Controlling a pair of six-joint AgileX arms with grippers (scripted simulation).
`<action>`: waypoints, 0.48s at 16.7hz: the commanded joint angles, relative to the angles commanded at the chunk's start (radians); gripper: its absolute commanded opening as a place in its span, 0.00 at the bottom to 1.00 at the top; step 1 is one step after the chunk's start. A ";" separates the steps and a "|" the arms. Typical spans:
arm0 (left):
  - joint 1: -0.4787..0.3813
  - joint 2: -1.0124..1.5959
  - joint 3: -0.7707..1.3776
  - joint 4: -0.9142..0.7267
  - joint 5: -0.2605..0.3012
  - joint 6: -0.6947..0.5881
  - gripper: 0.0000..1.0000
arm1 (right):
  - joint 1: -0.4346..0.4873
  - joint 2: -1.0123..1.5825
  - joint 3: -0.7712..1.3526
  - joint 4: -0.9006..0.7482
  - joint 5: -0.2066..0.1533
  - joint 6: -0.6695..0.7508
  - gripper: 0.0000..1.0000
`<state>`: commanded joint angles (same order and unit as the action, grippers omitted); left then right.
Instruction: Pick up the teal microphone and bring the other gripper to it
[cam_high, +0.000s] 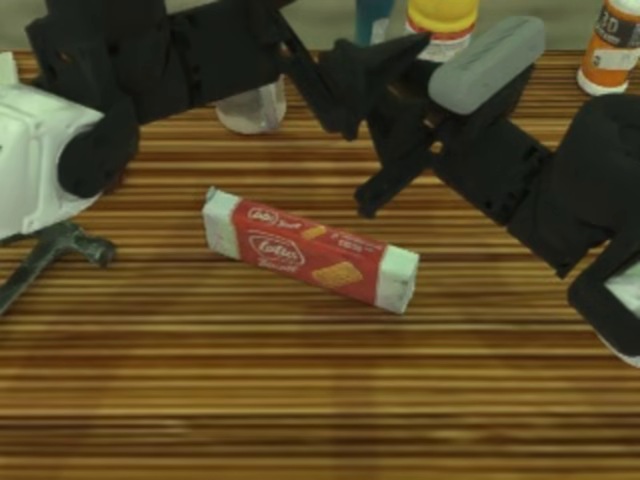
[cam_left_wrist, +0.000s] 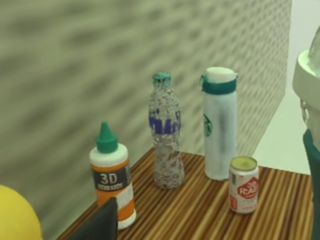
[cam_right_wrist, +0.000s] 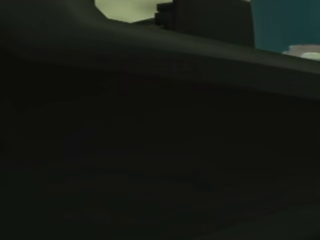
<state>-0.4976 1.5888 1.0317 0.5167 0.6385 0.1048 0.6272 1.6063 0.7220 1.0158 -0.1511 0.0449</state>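
My left gripper (cam_high: 378, 88), on the black arm with the white boxy housing, hangs over the far middle of the table (cam_high: 300, 400), its pointed fingers spread apart. My right gripper (cam_high: 395, 160), the one bearing the grey rounded block (cam_high: 488, 62), reaches in from the table's right edge and meets it there, the two crowded close together; whether it grips anything I cannot tell from above. The teal microphone (cam_left_wrist: 312, 150) does not show clearly in the top view. The left wrist view catches it right beside that camera: upright, pale rounded head above the teal handle, off the table surface. The right wrist view is dark. A red biscuit pack (cam_high: 310, 250) lies slantwise at the table's middle, just nearer than both grippers and touching neither. A hammer (cam_high: 50, 255) lies at the left edge. Along the far edge, toward the right corner, stand a yellow-capped container (cam_high: 441, 20) and an orange-and-white bottle (cam_high: 610, 45) with a green nozzle. Past them stand a clear water bottle (cam_left_wrist: 166, 135), a white flask (cam_left_wrist: 220, 125) with a teal band, and a small red can (cam_left_wrist: 243, 185).
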 joint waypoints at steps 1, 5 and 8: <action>0.000 0.000 0.000 0.000 0.000 0.000 0.85 | 0.000 0.000 0.000 0.000 0.000 0.000 0.00; 0.000 0.000 0.000 0.000 0.000 0.000 0.55 | 0.000 0.000 0.000 0.000 0.000 0.000 0.00; 0.000 0.000 0.000 0.000 0.000 0.000 0.32 | 0.000 0.000 0.000 0.000 0.000 0.000 0.00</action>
<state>-0.4976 1.5888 1.0317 0.5167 0.6385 0.1048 0.6272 1.6063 0.7220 1.0158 -0.1511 0.0449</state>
